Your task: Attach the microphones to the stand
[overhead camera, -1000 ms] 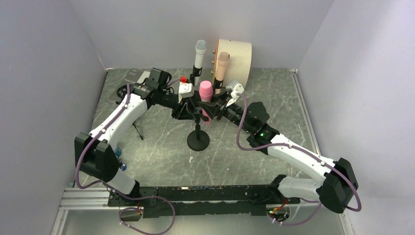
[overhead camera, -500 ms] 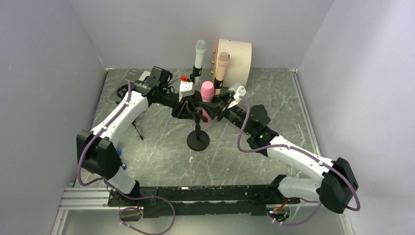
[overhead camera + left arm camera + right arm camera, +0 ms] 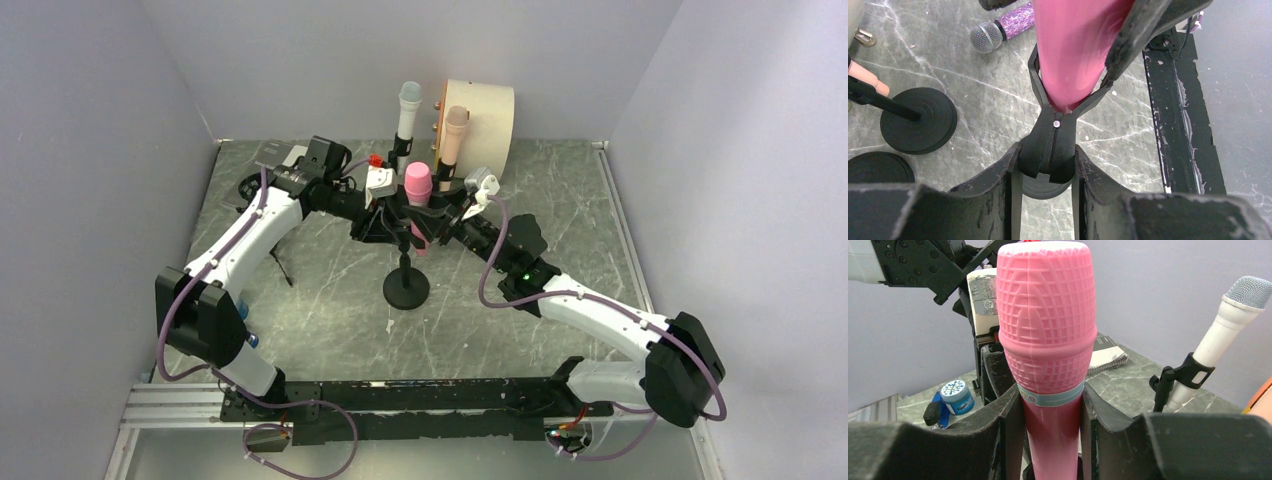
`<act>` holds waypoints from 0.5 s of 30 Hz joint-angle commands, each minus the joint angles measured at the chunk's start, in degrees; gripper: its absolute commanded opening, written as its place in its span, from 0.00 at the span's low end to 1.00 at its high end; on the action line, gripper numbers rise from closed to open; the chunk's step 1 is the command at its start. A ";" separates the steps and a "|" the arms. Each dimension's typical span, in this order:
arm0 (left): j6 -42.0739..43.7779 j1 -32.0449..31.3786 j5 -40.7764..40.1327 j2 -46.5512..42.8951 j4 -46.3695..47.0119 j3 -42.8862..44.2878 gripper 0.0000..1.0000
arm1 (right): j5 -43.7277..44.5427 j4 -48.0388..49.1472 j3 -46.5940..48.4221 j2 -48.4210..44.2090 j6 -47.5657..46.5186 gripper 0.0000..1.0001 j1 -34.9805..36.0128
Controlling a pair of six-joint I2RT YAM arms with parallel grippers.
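The pink microphone (image 3: 418, 184) stands upright over the middle stand (image 3: 405, 288). My right gripper (image 3: 443, 222) is shut on its body just below the head (image 3: 1048, 330), with the fingers (image 3: 1008, 415) on both sides. My left gripper (image 3: 385, 224) is shut on the tail of the stand's black clip (image 3: 1048, 150); the pink microphone's lower end (image 3: 1070, 55) sits in the clip's spread jaws. The white microphone (image 3: 407, 108) and the peach microphone (image 3: 455, 135) stand in clips behind. The purple glitter microphone (image 3: 1003, 31) lies on the table.
A round cream drum (image 3: 488, 118) stands at the back. Two other black stand bases (image 3: 918, 120) sit near the middle stand. A blue-lidded jar (image 3: 955, 395) and a booklet (image 3: 1108, 357) lie at the left and back of the table.
My right arm has shifted slightly left and the pink microphone has moved a little with it. My left gripper stays on the clip.
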 commanded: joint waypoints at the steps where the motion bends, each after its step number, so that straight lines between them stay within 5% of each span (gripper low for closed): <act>1: -0.95 -0.14 1.30 -2.19 1.45 -0.01 0.03 | -1.27 3.17 -0.40 1.00 1.06 0.00 0.44; 15: -2.58 -0.15 -1.28 -2.83 4.67 -1.69 0.03 | 3.40 -0.52 -3.37 -1.88 1.28 0.00 0.60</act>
